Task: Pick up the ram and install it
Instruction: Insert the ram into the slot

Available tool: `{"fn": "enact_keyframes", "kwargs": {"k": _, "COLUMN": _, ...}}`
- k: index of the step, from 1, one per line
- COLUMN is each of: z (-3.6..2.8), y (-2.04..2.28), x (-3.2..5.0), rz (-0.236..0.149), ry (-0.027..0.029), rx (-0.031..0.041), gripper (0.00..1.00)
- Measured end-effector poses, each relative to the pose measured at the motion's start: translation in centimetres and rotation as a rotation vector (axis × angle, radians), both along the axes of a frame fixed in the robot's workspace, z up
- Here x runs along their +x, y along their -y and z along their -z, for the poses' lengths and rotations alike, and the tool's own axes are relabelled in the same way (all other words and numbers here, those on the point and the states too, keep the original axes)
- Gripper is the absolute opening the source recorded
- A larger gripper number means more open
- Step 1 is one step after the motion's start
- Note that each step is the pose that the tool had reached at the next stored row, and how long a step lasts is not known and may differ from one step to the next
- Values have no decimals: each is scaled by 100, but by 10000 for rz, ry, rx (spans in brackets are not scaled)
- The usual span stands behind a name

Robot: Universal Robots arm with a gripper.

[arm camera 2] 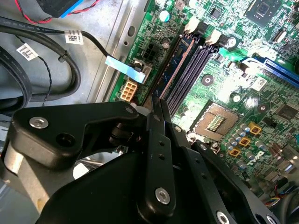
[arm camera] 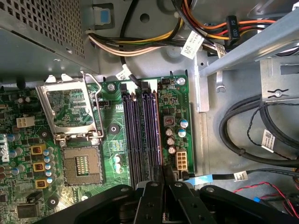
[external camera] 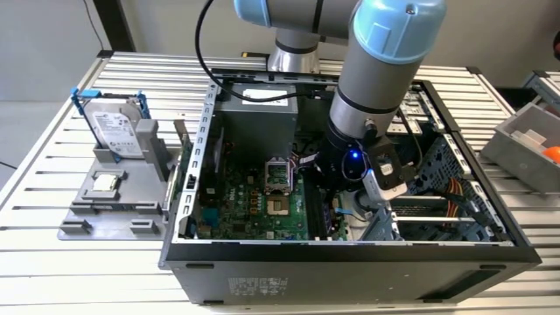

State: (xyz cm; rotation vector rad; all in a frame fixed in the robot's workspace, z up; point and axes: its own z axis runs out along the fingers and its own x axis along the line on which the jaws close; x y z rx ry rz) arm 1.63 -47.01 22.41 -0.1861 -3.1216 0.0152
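While the gripper (arm camera 2: 159, 105) is reaching down inside the computer case (external camera: 350, 252), its jaws are pinching the ram (arm camera 2: 174, 63) on edge, seemingly lining it up along the outermost memory slot (arm camera: 156, 135).

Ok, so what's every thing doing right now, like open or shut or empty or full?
gripper, jaws shut on the ram.
ram, on edge along the slot nearest the board's edge; fully seated or not, cannot tell.
other memory slots, empty.
processor socket, empty, cover frame lifted.
computer case, side open.
hard drive, upright in the gray holder.
processor chip, flat on the gray holder.
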Motion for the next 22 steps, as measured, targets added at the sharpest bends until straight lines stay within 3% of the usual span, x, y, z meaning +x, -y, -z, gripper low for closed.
{"fn": "enact_keyframes", "kwargs": {"k": 22, "z": 0, "y": 0, "x": -7, "rz": 1, "ry": 5, "rx": -1, "gripper": 0}}
